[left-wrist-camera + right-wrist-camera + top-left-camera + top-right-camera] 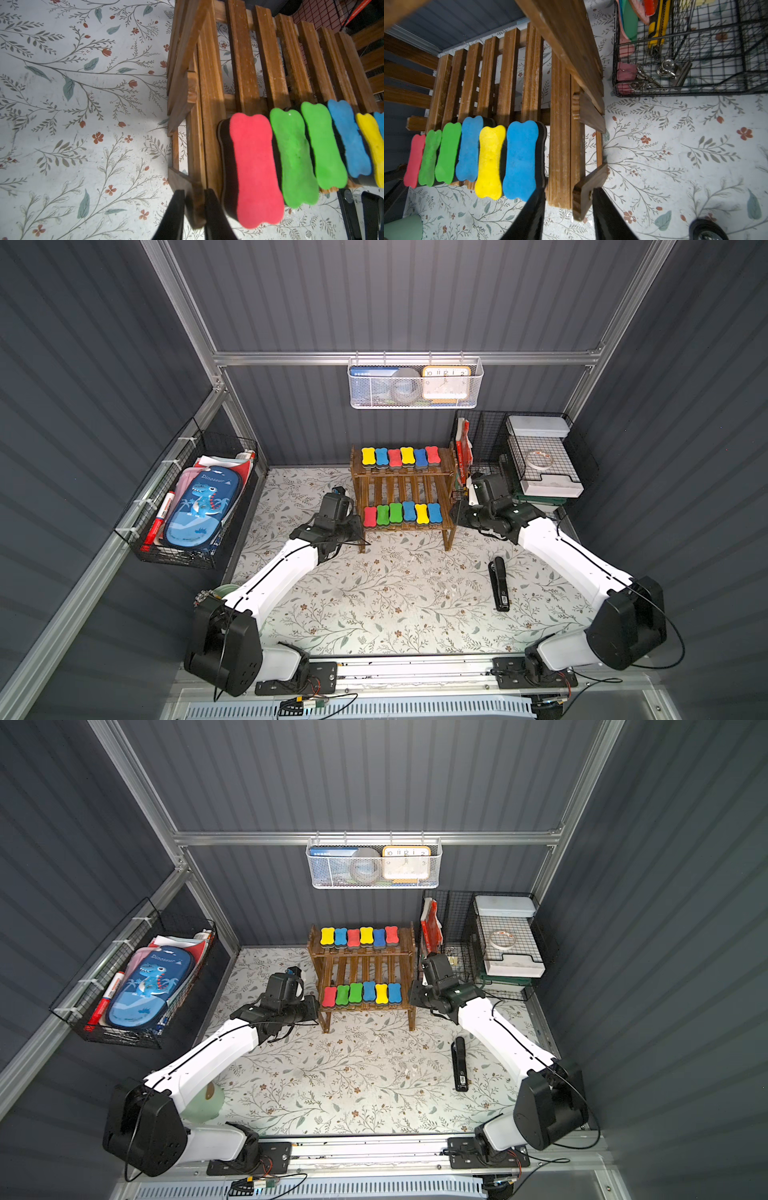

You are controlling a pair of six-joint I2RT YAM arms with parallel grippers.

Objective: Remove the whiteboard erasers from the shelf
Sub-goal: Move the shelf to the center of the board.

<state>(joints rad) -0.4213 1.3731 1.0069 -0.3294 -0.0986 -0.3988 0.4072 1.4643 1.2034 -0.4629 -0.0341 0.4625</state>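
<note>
In both top views the shelf stands mid-frame on the table, with the wire organiser at its right. The whiteboard erasers lie six per tier, long axes up-frame. The tool tips are obscured. Left wrist view: the left tool pinches the shelf's leg, narrow. Right wrist view: the right tool straddles the end post; whether it grips is unclear.
</note>
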